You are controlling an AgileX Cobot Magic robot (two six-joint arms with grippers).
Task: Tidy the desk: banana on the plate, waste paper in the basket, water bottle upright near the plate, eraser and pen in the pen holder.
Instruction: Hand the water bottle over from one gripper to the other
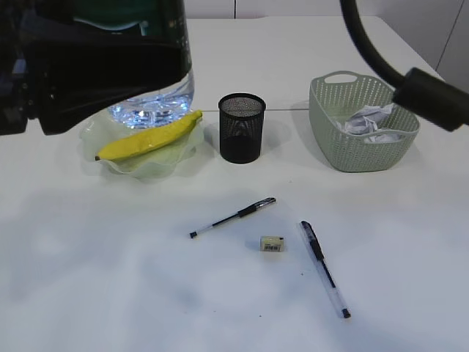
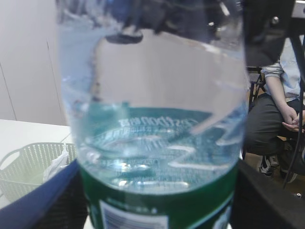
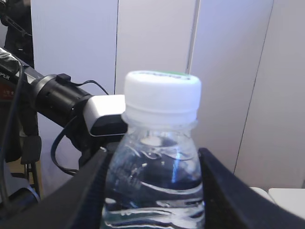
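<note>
Both fingers [image 3: 90, 191] against water bottle [image 3: 159, 157].

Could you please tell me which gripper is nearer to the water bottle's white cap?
Right. The right gripper flanks the water bottle at its neck, just below the cap. The left gripper sits lower, around the green label on the body.

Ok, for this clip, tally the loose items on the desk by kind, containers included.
Pens: 2
Eraser: 1
Banana: 1
Water bottle: 1
Plate: 1
Pen holder: 1
Basket, with waste paper in it: 1
Total: 8, not counting the paper
</note>
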